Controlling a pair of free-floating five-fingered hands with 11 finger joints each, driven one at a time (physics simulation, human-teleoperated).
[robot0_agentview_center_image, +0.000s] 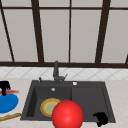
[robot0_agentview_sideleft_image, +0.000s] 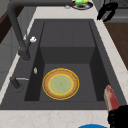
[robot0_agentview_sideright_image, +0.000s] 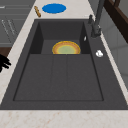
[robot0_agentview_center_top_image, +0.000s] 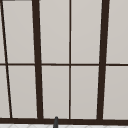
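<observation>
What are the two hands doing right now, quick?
Left hand: shut on a piece of red meat beside the blue plate.
Right hand: holds nothing, at the sink front rim; fingers unclear.

The counter bears a blue plate and a wooden stick.

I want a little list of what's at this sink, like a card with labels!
left hand: on the counter left of the sink, fingers curled round a piece of red meat, over the blue plate
right hand: at the sink's front right edge, fingers curled, holding nothing
sink: dark, with a basin and a drainboard
in basin: yellow-green plate
front: red ball
faucet: dark, behind the basin
counter: wooden stick
</observation>
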